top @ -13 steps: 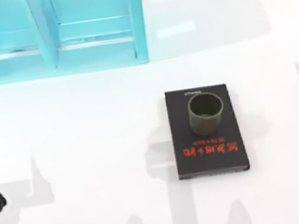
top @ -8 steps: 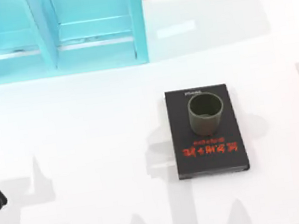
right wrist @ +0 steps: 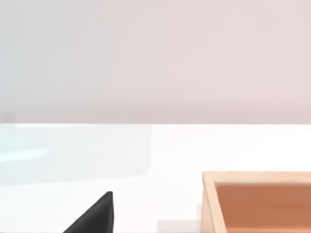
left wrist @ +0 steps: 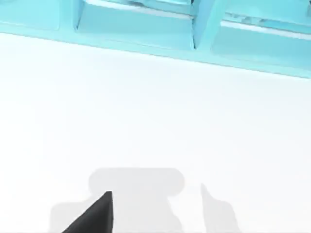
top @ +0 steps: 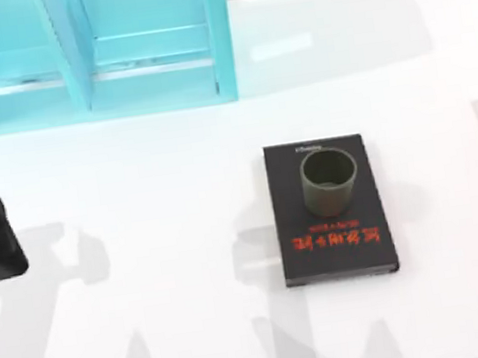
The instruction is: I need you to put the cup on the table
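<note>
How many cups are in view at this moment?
1. The cup stands upright on the black book, right of the table's centre in the top view. None elsewhere.

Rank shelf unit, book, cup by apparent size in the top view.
1. Turquoise shelf unit, largest, though cropped at the frame edge.
2. Black book, lying flat on the white table.
3. Olive-green cup, smallest, standing upright on the book.

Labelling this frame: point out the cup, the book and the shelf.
cup (top: pixel 330 186): top view, its side wall.
book (top: pixel 338 252): top view, cover near the red lettering.
shelf (top: pixel 219 35): top view, its right upright.
</note>
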Robot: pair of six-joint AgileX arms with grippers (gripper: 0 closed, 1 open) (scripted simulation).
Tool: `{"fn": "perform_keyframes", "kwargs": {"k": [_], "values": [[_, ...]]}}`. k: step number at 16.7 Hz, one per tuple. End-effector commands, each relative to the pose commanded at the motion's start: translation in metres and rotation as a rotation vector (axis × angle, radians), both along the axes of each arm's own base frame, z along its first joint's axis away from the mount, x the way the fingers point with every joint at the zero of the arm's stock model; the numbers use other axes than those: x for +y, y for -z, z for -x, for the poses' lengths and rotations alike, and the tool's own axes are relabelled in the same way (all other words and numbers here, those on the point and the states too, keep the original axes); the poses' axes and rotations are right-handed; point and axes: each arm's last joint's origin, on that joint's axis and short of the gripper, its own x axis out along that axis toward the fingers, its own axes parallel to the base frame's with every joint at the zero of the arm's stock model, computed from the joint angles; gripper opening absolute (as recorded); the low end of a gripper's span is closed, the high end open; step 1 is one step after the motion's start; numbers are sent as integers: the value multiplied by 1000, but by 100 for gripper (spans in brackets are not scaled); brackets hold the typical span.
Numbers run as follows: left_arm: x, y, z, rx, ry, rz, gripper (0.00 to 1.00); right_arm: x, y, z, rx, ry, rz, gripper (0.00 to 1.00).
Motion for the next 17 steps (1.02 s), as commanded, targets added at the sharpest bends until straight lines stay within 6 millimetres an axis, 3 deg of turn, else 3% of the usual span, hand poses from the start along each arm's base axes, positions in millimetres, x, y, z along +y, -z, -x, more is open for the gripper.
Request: {"fn": "perform_keyframes", "kwargs": {"k": [5,8,11,14,17], "values": [[-47,-36,-72,423,1,0,100,0,0,0,0,0,0,100],[-97,-41,-120,635,1,-56,100,0,0,0,0,0,0,100],[-162,-38,-156,772,2,-126,100,0,0,0,0,0,0,100],[-229,-30,-176,824,11,-177,100,0,0,0,0,0,0,100],[-290,-23,-176,815,31,-195,100,0,0,0,0,0,0,100]]}}
